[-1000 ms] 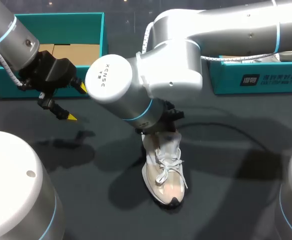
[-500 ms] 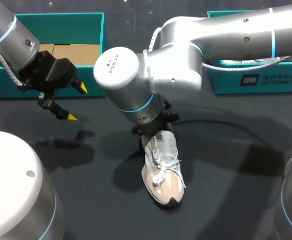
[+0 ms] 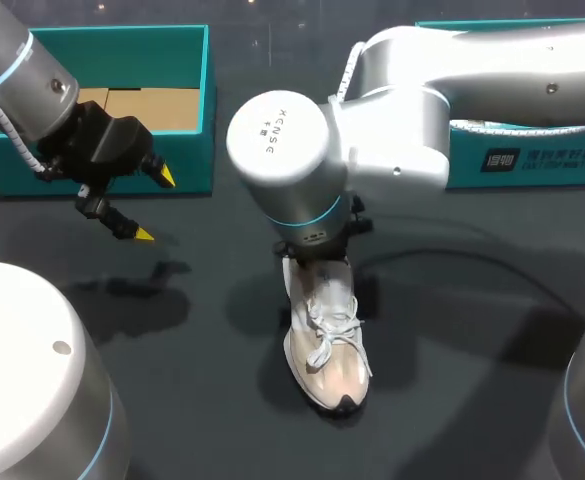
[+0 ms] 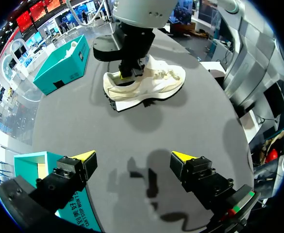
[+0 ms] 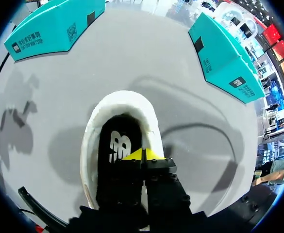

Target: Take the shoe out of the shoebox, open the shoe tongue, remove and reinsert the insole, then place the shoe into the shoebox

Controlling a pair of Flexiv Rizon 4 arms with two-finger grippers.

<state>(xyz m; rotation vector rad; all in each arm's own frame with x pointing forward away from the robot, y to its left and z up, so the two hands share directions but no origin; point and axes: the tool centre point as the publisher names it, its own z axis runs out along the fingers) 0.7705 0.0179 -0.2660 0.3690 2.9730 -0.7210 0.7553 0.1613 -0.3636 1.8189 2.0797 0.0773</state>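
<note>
While head view hides R jaws, wrist cam shows them pinched together inside shoe [image 5: 124, 102]; L jaws gape wide, empty.

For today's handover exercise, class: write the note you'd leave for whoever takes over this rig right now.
Left gripper: open, empty, near the open teal cardboard shoebox.
Right gripper: tips together at the collar of the cream lace-up sneaker; any pinch unconfirmed.
Done: sneaker out, on the dark table. Black insole lies inside it.
Left: spread the sneaker open, insole out and back, rebox.
</note>
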